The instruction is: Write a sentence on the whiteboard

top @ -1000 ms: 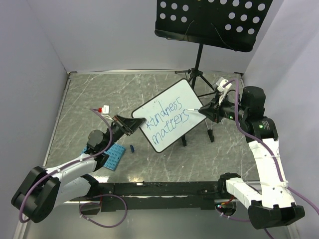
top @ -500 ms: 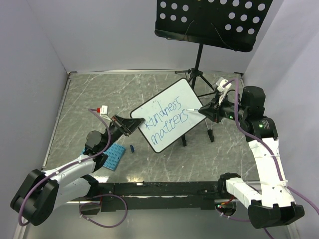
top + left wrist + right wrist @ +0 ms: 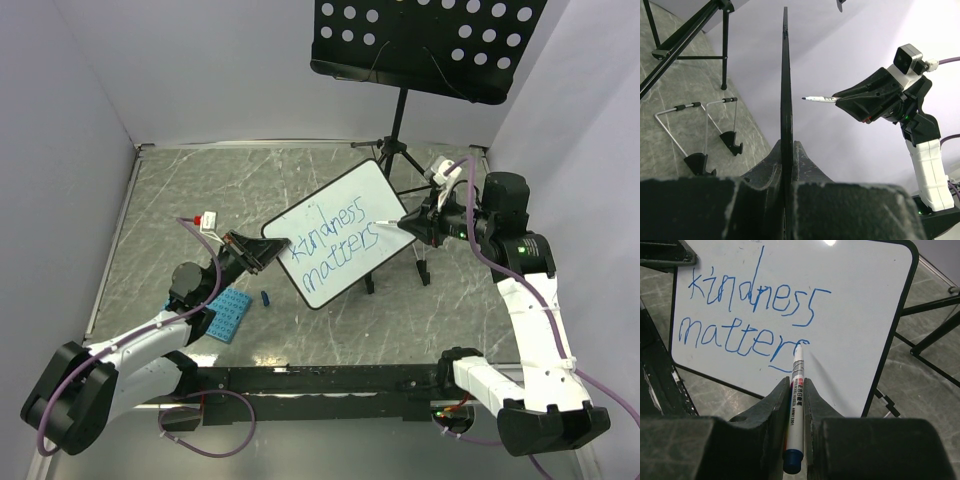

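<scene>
Whiteboard (image 3: 860, 300), dark-rimmed, bears blue sentence (image 3: 761, 304) "kindness matters".

I'm running this from a robotics lab test cell. Plain pale walls (image 3: 200, 70) box in a grey marble-patterned table (image 3: 200, 190) on three sides. My left arm (image 3: 140, 345) and right arm (image 3: 540, 320) are bolted to a black rail (image 3: 330, 378) at its near edge, with purple cables (image 3: 250, 420) looping loose by the bases. A black perforated music stand (image 3: 430, 40) on a tripod stands at the back.
</scene>
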{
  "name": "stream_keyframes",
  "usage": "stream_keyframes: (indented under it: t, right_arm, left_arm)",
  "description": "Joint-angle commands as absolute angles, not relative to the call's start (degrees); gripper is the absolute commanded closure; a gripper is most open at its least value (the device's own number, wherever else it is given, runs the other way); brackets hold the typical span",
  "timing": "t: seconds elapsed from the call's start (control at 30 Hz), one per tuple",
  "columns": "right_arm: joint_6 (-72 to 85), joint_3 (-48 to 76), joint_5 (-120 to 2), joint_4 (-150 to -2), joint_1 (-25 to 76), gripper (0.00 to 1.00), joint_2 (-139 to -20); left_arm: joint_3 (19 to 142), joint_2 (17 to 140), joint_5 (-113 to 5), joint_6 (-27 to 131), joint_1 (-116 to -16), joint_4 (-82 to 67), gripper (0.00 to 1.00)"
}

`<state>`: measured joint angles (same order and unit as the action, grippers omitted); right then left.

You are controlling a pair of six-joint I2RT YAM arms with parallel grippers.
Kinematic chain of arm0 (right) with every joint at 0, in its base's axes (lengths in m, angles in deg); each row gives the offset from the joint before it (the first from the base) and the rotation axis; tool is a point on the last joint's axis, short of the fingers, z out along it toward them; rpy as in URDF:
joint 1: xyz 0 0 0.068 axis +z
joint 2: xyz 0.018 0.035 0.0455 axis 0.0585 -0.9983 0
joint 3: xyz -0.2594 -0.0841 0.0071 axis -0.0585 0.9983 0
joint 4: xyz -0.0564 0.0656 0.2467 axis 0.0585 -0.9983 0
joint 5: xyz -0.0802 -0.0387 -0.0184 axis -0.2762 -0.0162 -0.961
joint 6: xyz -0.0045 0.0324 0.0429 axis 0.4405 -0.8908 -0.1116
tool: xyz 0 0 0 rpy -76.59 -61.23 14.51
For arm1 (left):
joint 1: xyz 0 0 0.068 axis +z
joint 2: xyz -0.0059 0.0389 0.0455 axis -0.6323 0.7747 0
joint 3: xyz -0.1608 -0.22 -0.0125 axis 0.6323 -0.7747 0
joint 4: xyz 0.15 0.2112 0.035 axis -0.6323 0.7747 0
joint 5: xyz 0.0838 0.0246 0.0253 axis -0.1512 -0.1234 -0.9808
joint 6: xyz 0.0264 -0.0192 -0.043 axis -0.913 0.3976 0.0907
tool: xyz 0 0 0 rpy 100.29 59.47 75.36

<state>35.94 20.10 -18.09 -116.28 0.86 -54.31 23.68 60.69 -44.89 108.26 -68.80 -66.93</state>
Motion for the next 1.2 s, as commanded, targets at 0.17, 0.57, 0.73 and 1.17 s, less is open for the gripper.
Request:
stream_keyframes:
  t: [0.17, 0.57, 0.73, 1.17]
  right_arm:
    - [39.27, 17.19, -17.78, -117.54, 0.34, 1.00, -54.26]
    - [40.50, 16.40, -16.12, -119.64, 0.43, 1.00, -53.03]
    - [40.85, 15.79, -16.02, -120.26, 0.52, 1.00, -52.68]
    - [46.56, 21.41, -16.20, -124.91, 13.79, 1.00, -48.90]
  left_arm:
    - [24.49, 57.48, -42.17, 108.32, -67.34, -74.74, 0.99]
    - [25.28, 56.33, -40.24, 108.50, -66.55, -73.24, 0.99]
    - [25.98, 56.86, -39.89, 108.32, -66.46, -73.07, 0.99]
    - [27.48, 58.35, -43.49, 110.69, -66.29, -72.19, 0.99]
